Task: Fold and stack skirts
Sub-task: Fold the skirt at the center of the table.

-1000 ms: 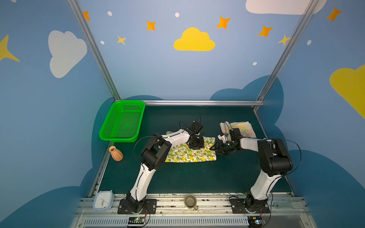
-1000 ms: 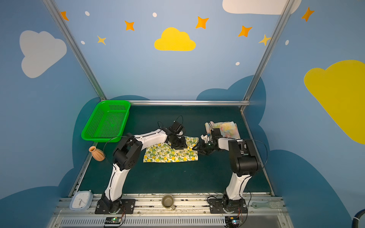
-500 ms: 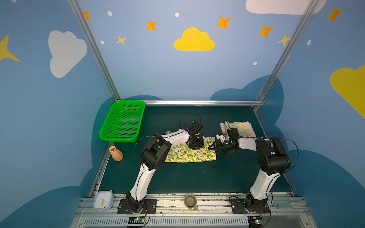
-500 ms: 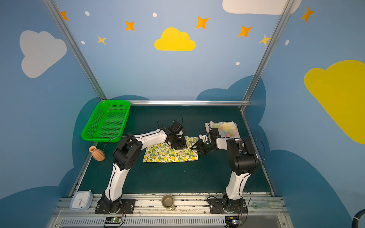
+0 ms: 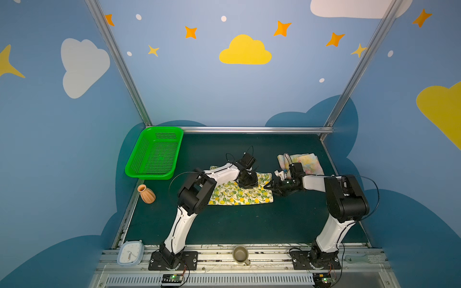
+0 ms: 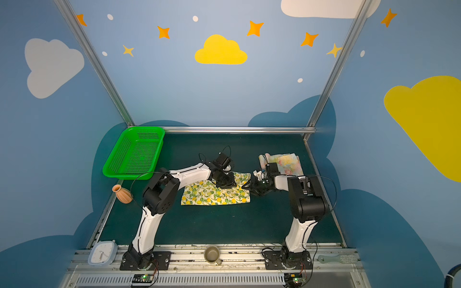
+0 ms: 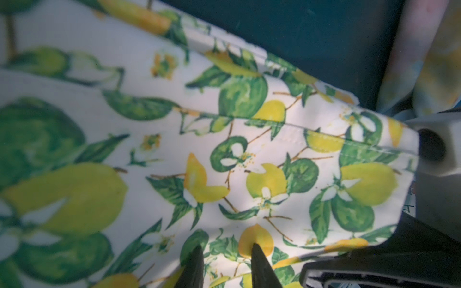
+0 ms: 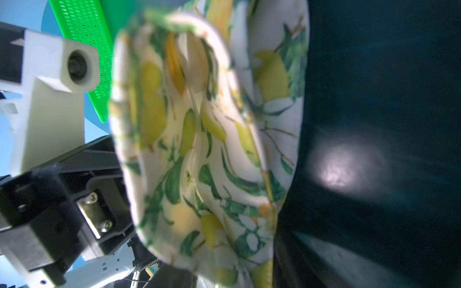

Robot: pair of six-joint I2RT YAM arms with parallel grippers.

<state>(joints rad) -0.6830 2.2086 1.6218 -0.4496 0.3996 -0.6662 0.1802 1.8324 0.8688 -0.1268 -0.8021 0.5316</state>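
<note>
**A:** Where do the skirts lie?

**B:** The lemon skirt (image 5: 237, 197) lies spread on the desk (image 5: 249, 224) between the two arms. The floral skirt (image 5: 305, 162) sits folded at the far right, apart from it.

**A:** And the fingers?

**B:** The left fingers (image 7: 260, 271) stand a narrow gap apart, tips down on the lemon cloth toward its far side, with nothing plainly pinched. The right fingers (image 5: 268, 185) meet that skirt's right edge, where the right wrist view shows cloth curled up off the desk. Whether they grip it cannot be told.

**A:** How will the cloth handle?

**B:** Likely light, thin and limp. It would sag from a single pinch and may drag across the desk. The stitched hem and its corners look the surest hold, one per arm, lifted together.
</note>
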